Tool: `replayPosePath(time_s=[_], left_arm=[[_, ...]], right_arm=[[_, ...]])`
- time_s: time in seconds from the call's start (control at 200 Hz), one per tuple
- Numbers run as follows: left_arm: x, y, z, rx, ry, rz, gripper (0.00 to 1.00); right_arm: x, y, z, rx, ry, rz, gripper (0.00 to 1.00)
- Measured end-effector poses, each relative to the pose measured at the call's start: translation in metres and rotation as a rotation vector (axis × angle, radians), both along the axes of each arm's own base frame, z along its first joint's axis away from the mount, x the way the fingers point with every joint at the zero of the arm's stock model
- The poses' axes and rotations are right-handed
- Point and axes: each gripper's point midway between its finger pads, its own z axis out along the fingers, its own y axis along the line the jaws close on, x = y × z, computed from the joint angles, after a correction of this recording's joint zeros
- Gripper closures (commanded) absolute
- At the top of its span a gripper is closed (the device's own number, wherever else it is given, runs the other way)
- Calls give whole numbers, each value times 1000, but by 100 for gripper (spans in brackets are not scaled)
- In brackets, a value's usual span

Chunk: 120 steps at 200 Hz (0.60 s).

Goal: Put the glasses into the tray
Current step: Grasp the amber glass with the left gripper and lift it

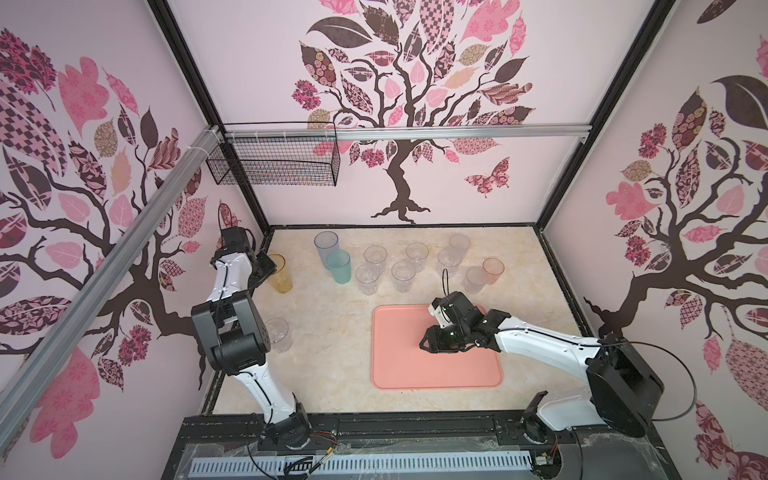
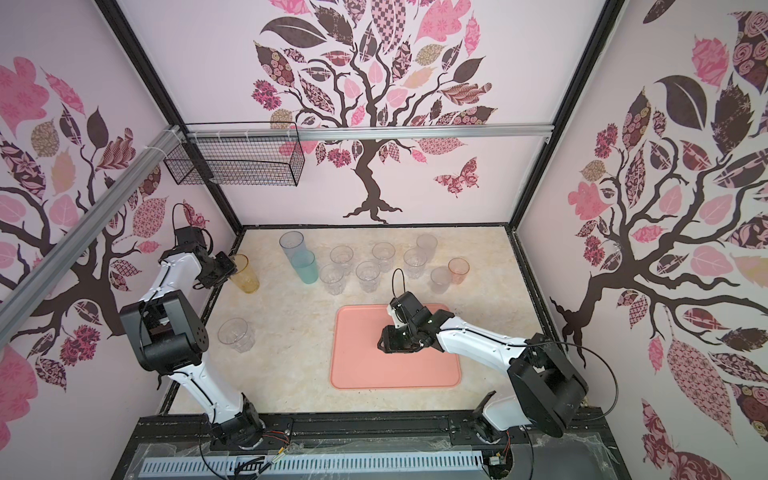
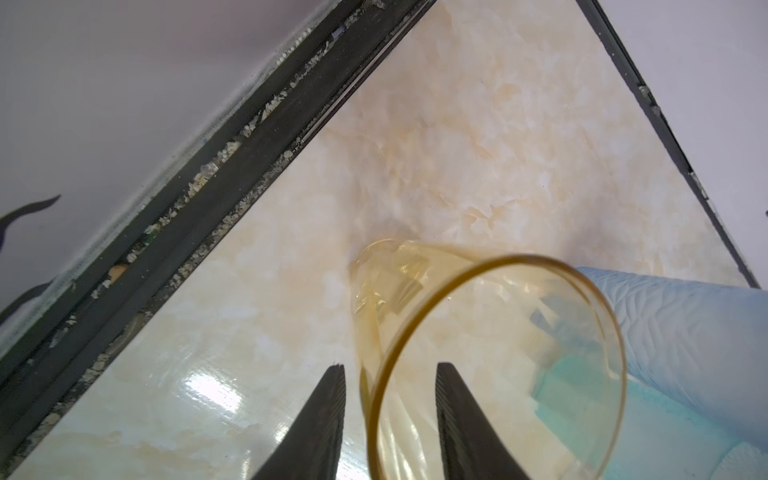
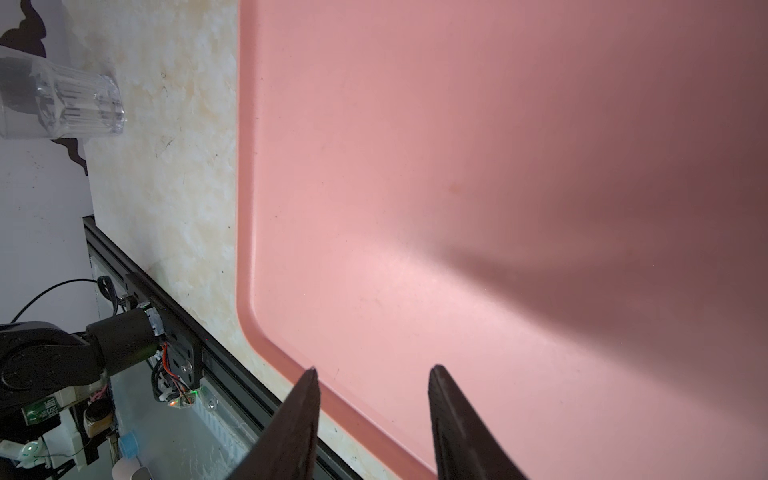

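In both top views a pale marble-patterned table [image 1: 332,365] fills a booth whose walls [image 1: 83,166] carry pink-and-brown tree wallpaper. A black wire basket [image 1: 274,164] hangs from the back rail. The tray [image 1: 399,374] lies right of the middle, toward the front. The glasses [image 1: 403,274] stand upright in a loose band along the back, all on the table and off the tray. A tall blue-grey glass [image 1: 326,247] stands toward the band's left. A lone clear glass [image 2: 236,334] stands near the left edge, closer to the front. The left hand [image 1: 268,266] is at the amber glass [image 1: 281,278], the leftmost of the band. The right hand [image 1: 428,347] hangs over the tray's middle, well apart from every glass.

In the left wrist view the left hand [image 3: 390,365] has its fingers [image 3: 328,415] apart, astride the amber glass's [image 3: 415,282] near wall. One is outside the rim, the other over or inside the mouth. A thin gap shows beside the outer finger, so the hand is released, not clenched. The blue-grey glass [image 3: 685,324] is just beside it.

In the right wrist view the right hand [image 4: 372,370] is released, its fingers spread above the tray [image 4: 243,208] near a corner. The lone clear glass [image 4: 62,104] stands well apart, beyond the rim.
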Motion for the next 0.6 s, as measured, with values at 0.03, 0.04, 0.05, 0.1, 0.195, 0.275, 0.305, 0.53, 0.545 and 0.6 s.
replayPosePath(time_s=[0.03,0.04,0.05,0.1,0.195,0.275,0.305,0.53,0.545,0.6], left_arm=[[0,0,-2,-2,5,0,71],[0,0,-3,-1,6,-3,72],[0,0,-3,-1,6,-5,72],[1,0,-4,-5,7,-1,76],[2,0,-6,-6,10,-5,83],[1,-1,-7,-9,16,-8,90],[0,-2,-7,-14,17,-8,92],[-1,-3,-1,-17,13,-11,100],[-1,-3,1,-16,11,-12,100],[-4,-4,7,-13,4,-12,100]], right_arm=[[0,0,0,1,-1,1,55],[0,0,0,2,-1,0,55],[0,0,0,2,-2,0,55],[1,1,1,4,-4,0,55],[1,1,1,7,-6,0,56],[2,2,1,9,-7,-2,56],[2,2,1,9,-7,-2,56],[1,1,0,9,-4,-5,57],[1,1,0,9,-4,-5,57],[1,1,0,8,-5,-5,57]])
